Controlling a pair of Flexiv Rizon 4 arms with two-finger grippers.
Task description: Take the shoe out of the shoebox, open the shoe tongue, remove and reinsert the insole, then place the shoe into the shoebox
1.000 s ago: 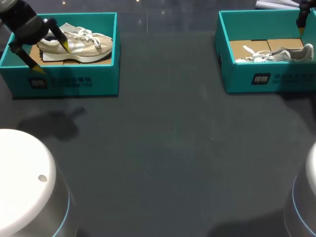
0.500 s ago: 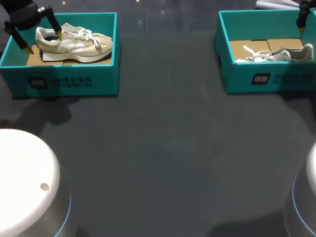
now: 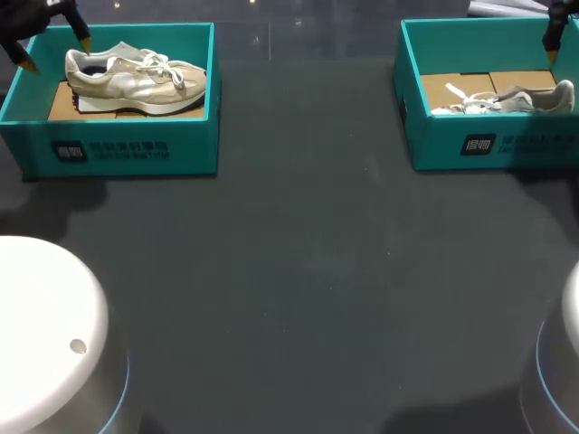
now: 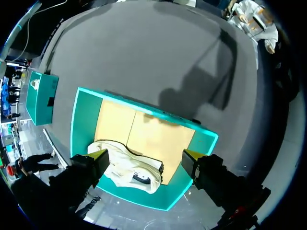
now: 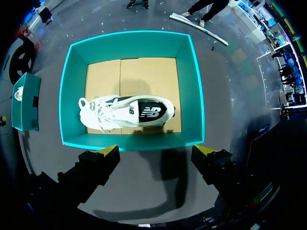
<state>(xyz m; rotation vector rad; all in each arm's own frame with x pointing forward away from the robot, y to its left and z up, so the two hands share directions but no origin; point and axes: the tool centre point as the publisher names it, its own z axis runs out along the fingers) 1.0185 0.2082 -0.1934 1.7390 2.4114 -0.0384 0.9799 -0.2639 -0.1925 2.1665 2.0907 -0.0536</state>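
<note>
Two teal shoeboxes [image 3: 136, 149], one shoe [image 3: 136, 77] inside each

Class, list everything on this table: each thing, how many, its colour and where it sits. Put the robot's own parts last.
table: 1, dark grey, under everything
shoeboxes: 2, teal; left shoebox far left, right shoebox far right
cardboard liners: 2, tan, one on each box's floor
shoes: 2; left shoe cream, in the left shoebox; right shoe white and black, in the right shoebox
left hand: 1, black, yellow tips, open, above the left shoebox's far left corner
right hand: 1, same colours, open, above the right shoebox's far right corner
</note>
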